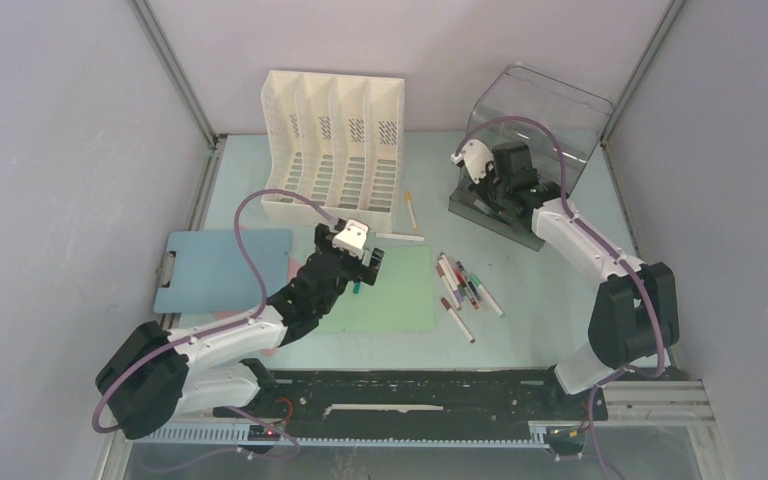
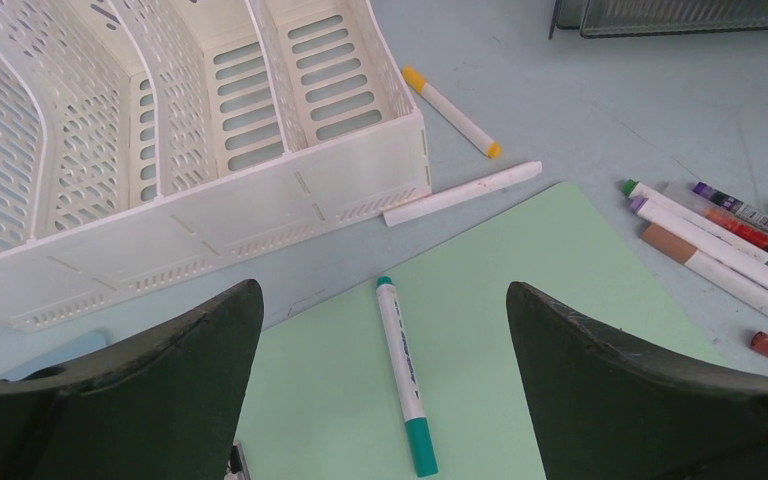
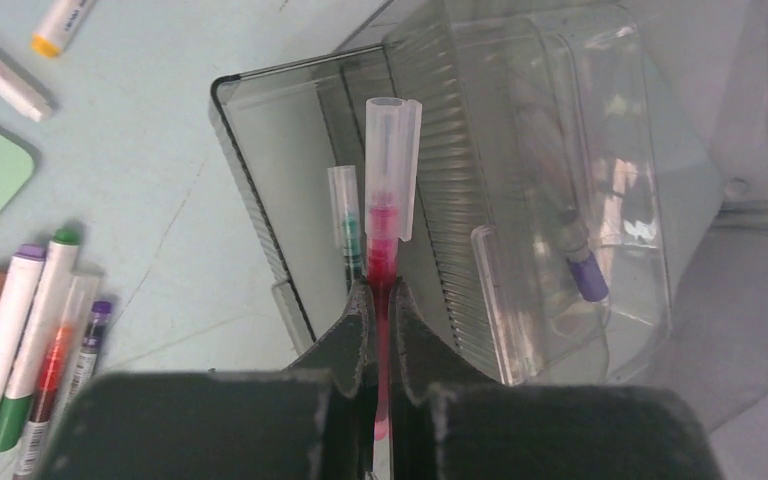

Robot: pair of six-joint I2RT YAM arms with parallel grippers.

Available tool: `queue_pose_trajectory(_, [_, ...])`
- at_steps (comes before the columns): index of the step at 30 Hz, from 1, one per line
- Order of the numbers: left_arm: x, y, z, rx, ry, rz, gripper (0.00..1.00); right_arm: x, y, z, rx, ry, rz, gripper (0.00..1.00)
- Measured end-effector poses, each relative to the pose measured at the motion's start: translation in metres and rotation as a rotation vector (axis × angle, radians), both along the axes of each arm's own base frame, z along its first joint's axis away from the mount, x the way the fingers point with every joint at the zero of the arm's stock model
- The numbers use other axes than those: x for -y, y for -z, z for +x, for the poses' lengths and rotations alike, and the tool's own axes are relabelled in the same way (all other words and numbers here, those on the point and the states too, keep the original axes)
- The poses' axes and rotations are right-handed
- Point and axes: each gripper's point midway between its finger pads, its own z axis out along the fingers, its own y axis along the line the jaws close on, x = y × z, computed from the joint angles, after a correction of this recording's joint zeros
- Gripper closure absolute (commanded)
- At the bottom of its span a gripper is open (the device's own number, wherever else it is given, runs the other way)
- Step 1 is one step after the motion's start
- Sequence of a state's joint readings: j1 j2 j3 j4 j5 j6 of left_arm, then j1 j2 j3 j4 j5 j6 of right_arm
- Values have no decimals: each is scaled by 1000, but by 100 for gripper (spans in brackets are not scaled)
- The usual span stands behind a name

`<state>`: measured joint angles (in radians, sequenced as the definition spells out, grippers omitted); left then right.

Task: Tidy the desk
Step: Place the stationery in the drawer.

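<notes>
Left wrist view shows the left gripper (image 2: 382,298) with its two dark fingers wide apart and nothing held. Between them a teal marker (image 2: 402,380) lies on a light green sheet (image 2: 560,250). Just behind stands a white file rack (image 2: 210,215).

The right gripper (image 3: 382,300) is pressed together on a red pen (image 3: 384,235) with a clear cap, which points over a smoky clear case (image 3: 260,190).

All this is on the desk (image 1: 540,290), a large flat top of pale mint green that spreads under both arms. Its surface is matt with some small dark marks, and its edges are framed in metal. A bunch of markers (image 1: 465,285) lies near its middle, and a blue clipboard (image 1: 222,270) at its left side.
</notes>
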<state>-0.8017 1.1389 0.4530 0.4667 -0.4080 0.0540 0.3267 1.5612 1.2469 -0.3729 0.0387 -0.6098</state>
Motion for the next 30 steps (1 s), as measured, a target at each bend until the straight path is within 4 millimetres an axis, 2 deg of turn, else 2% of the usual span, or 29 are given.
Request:
queue_pose_trajectory(10, [1,0,-1,2,-1,2,0,14,0,8,27,43,-52,79])
queue_pose_trajectory(14, [1,0,-1,4,0,8,0,18,1,9,25,52,-59,66])
queue_pose_trajectory(18, [1,0,-1,4,3,8,0,19,2,9,25,54,-60,60])
queue_pose_trajectory(30, [2,0,-2,6,3,11,0,6,5,4,-15,-19,35,56])
